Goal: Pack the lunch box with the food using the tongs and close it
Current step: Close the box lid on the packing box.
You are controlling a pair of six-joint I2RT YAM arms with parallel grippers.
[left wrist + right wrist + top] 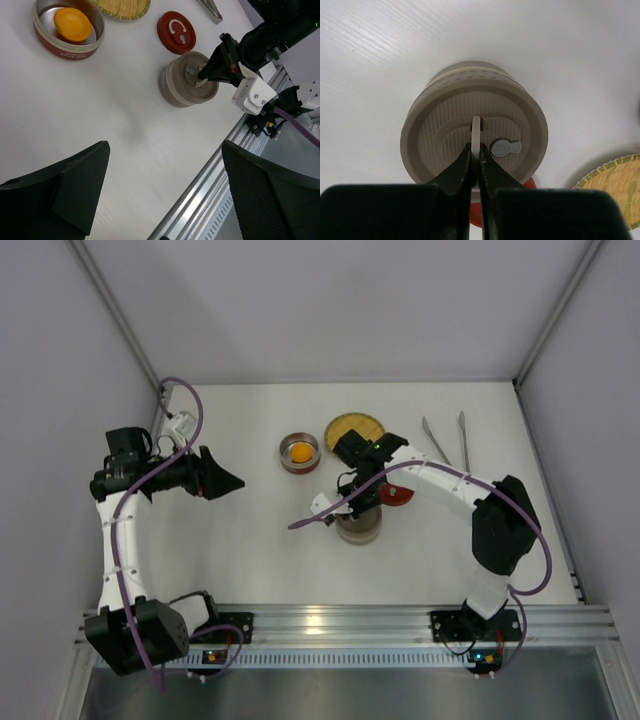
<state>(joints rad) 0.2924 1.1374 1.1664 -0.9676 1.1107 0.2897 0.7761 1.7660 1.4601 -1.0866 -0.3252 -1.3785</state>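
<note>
The lunch box [362,530] is a round beige container with a ribbed lid [445,135]. My right gripper [475,147] is shut on the thin upright handle [476,127] in the middle of that lid; the left wrist view shows the same gripper [205,75] on top of the lunch box [180,90]. An orange ball of food [300,452] lies in an open red tin [67,42] at centre. The tongs [447,440] lie at the back right, untouched. My left gripper [228,480] hangs open and empty over the left of the table, its fingers [75,185] wide apart.
A round woven yellow plate [353,428] sits behind the lunch box. A red lid [176,32] with a white mark lies flat just right of the box. The aluminium rail [340,620] runs along the near edge. White walls close in the table.
</note>
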